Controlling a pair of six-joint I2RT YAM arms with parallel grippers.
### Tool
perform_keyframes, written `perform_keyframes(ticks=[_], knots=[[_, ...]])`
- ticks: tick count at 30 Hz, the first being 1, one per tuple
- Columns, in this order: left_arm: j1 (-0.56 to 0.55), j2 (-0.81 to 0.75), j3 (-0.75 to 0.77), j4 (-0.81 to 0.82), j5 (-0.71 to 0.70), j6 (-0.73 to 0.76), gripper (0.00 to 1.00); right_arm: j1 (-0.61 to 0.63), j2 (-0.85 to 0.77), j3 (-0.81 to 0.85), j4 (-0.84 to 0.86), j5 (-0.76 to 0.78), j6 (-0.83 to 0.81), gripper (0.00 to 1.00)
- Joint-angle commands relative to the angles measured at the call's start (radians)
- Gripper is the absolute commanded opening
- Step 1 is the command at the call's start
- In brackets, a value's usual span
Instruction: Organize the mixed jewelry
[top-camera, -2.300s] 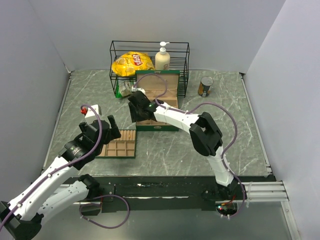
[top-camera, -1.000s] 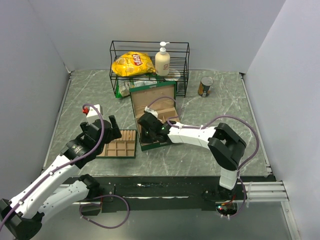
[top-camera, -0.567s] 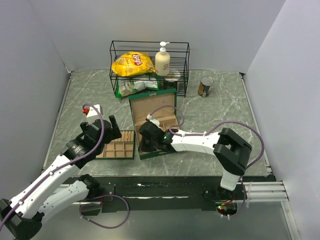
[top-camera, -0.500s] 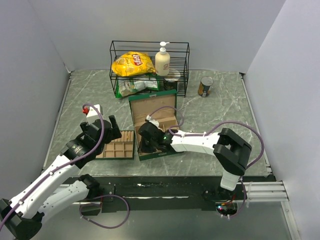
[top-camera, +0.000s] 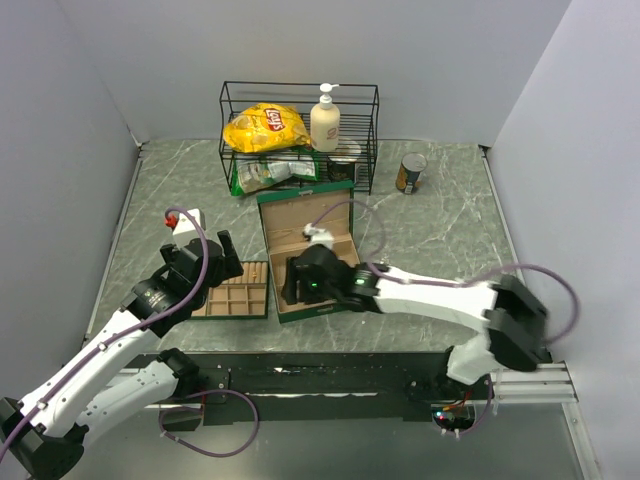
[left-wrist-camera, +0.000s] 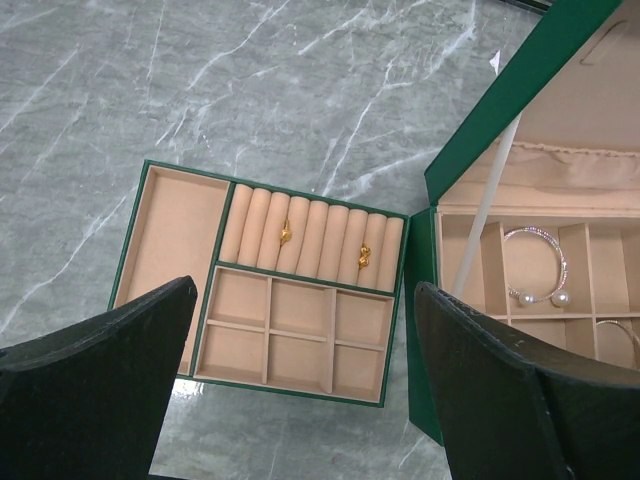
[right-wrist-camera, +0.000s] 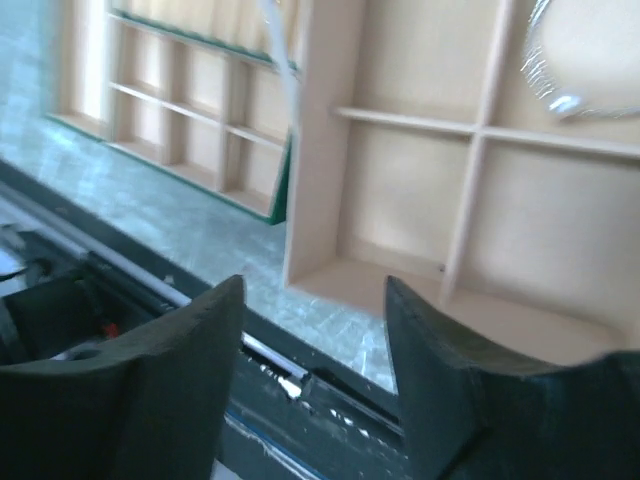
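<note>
The thin bangle (left-wrist-camera: 517, 295) lies in the green box (left-wrist-camera: 424, 300), two gold rings (left-wrist-camera: 284, 235) in the tray (left-wrist-camera: 175, 230). It is light, springy and slippery, so pinch its wire gently. The left tool (left-wrist-camera: 305, 288) and right tool (right-wrist-camera: 315, 300) both stand wide and empty.

The one piece of wording that can be read is the red Lay's logo on the yellow crisp bag (top-camera: 265, 127), which lies on the wire rack (top-camera: 300, 90). The can (top-camera: 410, 172), the pump bottle (top-camera: 325, 118) and the green packet (top-camera: 268, 172) carry printed labels too small to read
</note>
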Motion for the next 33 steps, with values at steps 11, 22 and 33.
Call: perform_keyframes(ticks=[11,22,33], knots=[[0.005,-0.007,0.023,0.009,-0.015,-0.006,0.96,-0.463,-0.536,-0.371,-0.046,0.087,-0.214,0.68],[0.005,-0.007,0.022,0.008,-0.013,-0.004,0.96,-0.796,-0.251,-0.335,-0.069,-0.087,-0.342,0.60],[0.005,0.021,0.026,0.005,-0.010,-0.001,0.96,-0.816,-0.096,-0.295,-0.060,-0.058,-0.363,0.58]])
